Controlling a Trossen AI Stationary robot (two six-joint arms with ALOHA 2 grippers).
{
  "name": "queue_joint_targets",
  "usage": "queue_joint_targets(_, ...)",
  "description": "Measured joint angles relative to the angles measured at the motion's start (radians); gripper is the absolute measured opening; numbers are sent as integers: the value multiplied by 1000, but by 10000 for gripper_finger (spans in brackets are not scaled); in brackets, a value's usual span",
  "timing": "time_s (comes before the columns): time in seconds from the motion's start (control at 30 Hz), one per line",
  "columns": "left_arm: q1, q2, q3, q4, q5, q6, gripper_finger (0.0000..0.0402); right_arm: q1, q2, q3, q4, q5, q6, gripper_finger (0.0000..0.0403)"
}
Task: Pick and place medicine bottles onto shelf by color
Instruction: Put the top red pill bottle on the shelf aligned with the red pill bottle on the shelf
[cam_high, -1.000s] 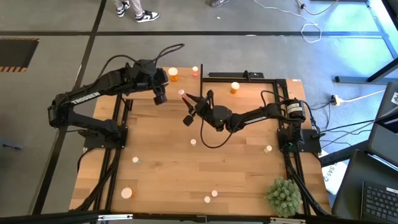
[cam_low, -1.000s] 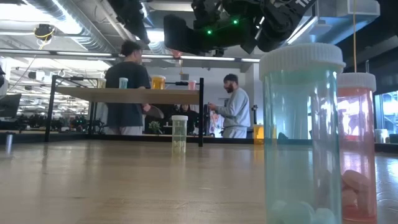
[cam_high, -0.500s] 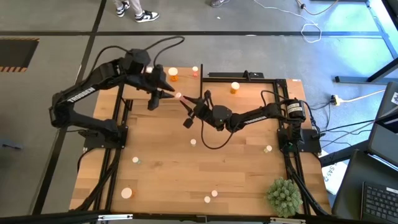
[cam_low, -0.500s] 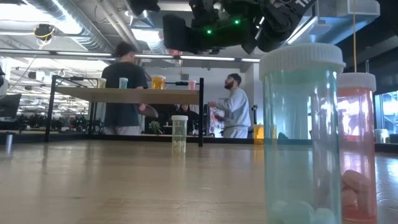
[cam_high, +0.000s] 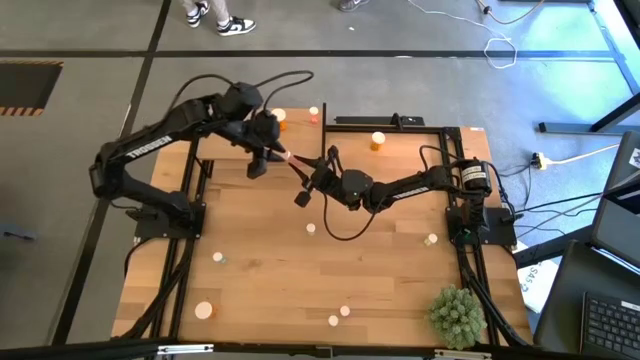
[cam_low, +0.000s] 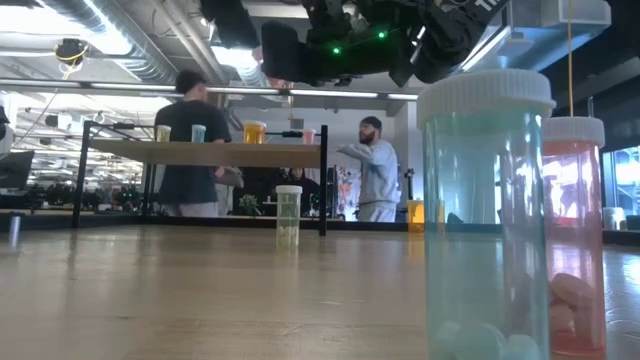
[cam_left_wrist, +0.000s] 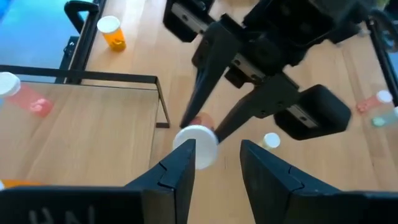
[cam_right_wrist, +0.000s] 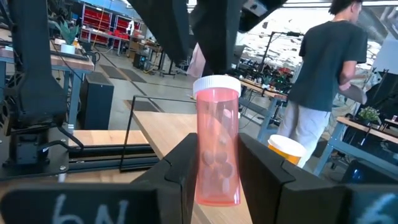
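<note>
Pink bottle (cam_right_wrist: 217, 146) sits clamped in the right gripper (cam_right_wrist: 214, 168), while the left wrist view shows the left gripper (cam_left_wrist: 214, 155) parted around its cap.

Overhead, table-level, two wrist cameras

a spiky green plant ball (cam_high: 457, 315) is set at the near right corner of the wooden table (cam_high: 380, 270). cables (cam_high: 500, 45) are strewn over the grey floor beyond the far edge, where a pair of sneakers (cam_high: 222, 20) is seen. two people (cam_low: 197, 140) are seen standing behind the table in the low view.
</note>
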Motion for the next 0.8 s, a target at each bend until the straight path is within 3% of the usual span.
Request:
queue_joint_targets(0.23, 0, 11, 0, 2, -96, 2, 121, 0, 0, 0, 0, 0, -1, 104)
queue_joint_targets(0.8, 0, 11, 0, 2, -90, -4, 121, 0, 0, 0, 1, 0, -1, 104)
